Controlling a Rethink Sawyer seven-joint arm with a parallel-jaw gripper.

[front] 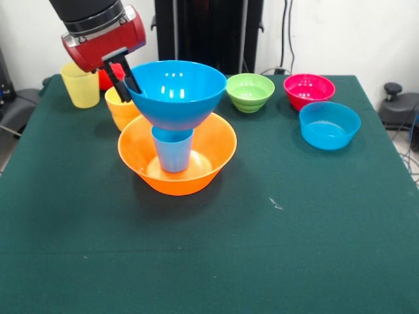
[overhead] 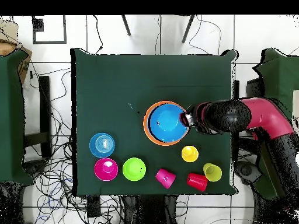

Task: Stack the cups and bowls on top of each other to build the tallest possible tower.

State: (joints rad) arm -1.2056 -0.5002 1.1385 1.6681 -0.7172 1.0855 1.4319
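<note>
Gripper (front: 128, 84) pinches the left rim of the large blue bowl (front: 175, 93), which hangs above the light blue cup (front: 173, 149) inside the orange bowl (front: 177, 161), mid-table. The glossy plastic probably handles light, stiff and slippery; the rim is the natural hold.

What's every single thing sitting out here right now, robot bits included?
large glossy orange plastic bowl: one, orange, table middle
light blue plastic cup: one, upright inside that bowl
large blue plastic bowl: one, blue, held above that cup
orange plastic cup: one, behind the stack
yellow plastic cup: one, far corner
red plastic cup: one, beside the yellow one
pink plastic cup: one, overhead view only
green plastic bowl: one, far edge
magenta plastic bowl: one, beside the green
small blue plastic bowl: one, nearer than the magenta
dark green table: one
red and black arm: one
gripper: one, at the large blue bowl's rim
</note>
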